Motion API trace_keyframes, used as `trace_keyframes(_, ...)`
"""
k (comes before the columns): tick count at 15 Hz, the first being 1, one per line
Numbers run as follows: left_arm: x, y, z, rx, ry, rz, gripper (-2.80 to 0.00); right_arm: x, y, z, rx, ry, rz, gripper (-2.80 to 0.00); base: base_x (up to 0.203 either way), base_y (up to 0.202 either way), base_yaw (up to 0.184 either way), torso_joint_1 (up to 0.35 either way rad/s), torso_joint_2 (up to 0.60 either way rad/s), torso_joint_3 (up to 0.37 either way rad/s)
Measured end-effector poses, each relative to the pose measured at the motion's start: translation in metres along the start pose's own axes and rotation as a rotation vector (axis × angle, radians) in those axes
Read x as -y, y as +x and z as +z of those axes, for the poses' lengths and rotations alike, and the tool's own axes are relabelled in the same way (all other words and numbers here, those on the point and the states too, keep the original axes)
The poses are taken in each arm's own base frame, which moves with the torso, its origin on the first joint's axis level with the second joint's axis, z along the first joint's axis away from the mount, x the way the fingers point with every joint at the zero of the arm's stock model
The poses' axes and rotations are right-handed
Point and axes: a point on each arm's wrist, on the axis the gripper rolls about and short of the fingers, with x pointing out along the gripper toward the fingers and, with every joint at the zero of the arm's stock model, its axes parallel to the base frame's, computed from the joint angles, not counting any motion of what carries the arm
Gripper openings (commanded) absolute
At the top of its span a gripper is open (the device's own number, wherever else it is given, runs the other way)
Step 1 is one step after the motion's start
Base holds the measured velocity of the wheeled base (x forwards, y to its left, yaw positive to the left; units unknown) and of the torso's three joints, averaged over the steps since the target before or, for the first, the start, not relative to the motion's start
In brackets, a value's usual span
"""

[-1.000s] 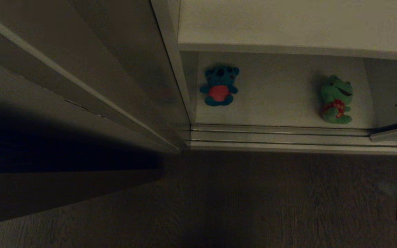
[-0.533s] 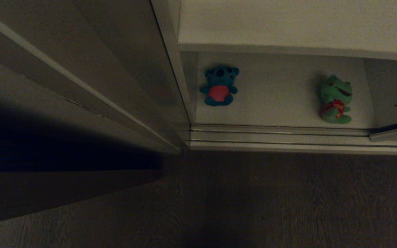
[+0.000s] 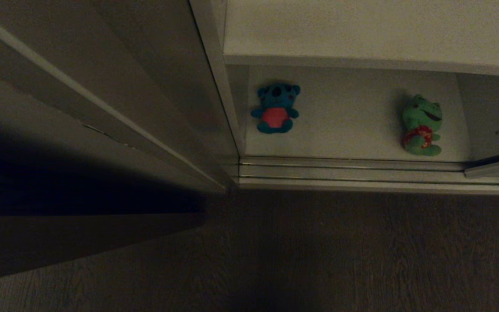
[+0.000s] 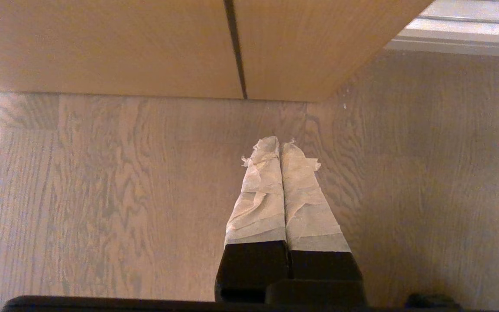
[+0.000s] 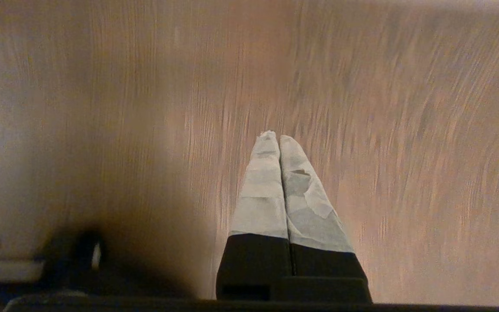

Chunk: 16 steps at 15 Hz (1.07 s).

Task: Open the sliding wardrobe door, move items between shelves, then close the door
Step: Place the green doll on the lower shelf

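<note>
Head view, left to right: a fixed side panel of the wardrobe fills the upper left of the frame, pale panel with a thin light frame edge running diagonally down toward centre. The sliding door is slid right, so the compartment to its left is open. Dark shadow sits below the side panel at lower left.

Right of the panel edge, upper centre: lower shelf [image 3: 353, 125], off-white. Teal-blue bear [image 3: 275, 108] lies on it just beside the panel edge, red belly up. Green frog [image 3: 422, 125] lies on the same shelf toward the right of the frame, well apart from the bear, red trim visible. Another shelf [image 3: 375, 30] spans the top right of the frame above them. Door track [image 3: 362, 173] runs across the shelf front, centre to right edge. Wood-grain floor [image 3: 340, 251] takes the lower half of the frame.

Neither arm shows in the head view.

Left wrist view: left gripper [image 4: 280, 149] points down at the floor, taped fingers [image 4: 260, 195] pressed together, holding nothing. Brown wooden panels [image 4: 145, 43] across the top of that frame.

Right wrist view: right gripper [image 5: 278, 138] also over the floor, taped fingers [image 5: 262, 190] closed tip to tip, nothing between them. Background is motion-blurred.
</note>
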Motion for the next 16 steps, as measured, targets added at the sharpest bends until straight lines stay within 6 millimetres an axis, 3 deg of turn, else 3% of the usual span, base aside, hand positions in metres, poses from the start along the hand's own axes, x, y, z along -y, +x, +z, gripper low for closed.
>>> trace_keyframes(4,0.0000,0.0000,0.0000,0.000,0.000,0.000,-2.80,0.0002,0.0062,-0.0038,0.192,0.000,0.004,-2.80,0.000,0.000,0.000,0.000,0.00,0.000)
trace_keyframes(16,0.0000,0.0000,0.0000,0.000,0.000,0.000,-2.80,0.0002,0.0065,-0.0065,0.199,0.000,0.003,-2.80,0.000,0.000,0.000,0.000,0.00,0.000)
